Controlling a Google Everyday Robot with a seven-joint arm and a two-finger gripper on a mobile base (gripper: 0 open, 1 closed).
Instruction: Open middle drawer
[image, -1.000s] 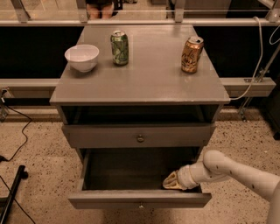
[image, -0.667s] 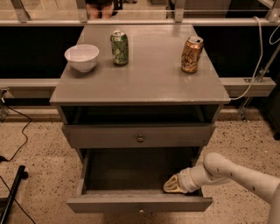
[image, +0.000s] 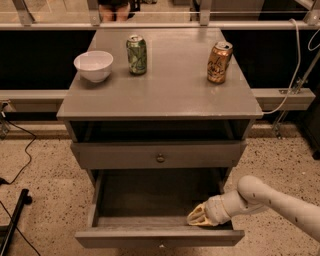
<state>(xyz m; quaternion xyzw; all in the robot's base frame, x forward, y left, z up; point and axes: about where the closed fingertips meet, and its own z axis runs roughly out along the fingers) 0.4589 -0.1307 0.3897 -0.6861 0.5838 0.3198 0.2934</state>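
Note:
The middle drawer (image: 160, 236) is pulled far out at the bottom of the grey cabinet. It shows a deep plain grey box and a long flat front, with a small knob (image: 161, 245) at the lower edge of the view. My gripper (image: 197, 216) is inside the drawer at its right front corner, right behind the front panel. The arm comes in from the lower right.
Above it, another grey drawer (image: 125, 156) with a round knob (image: 160, 158) stands slightly out. On the cabinet top (image: 170, 95) are a white bowl (image: 93, 65), a green can (image: 136, 54) and an orange can (image: 219, 62). Cables and a black stand leg (image: 12, 220) lie on the floor at the left.
The middle drawer has slid a little further out toward the camera, and my gripper has moved with it.

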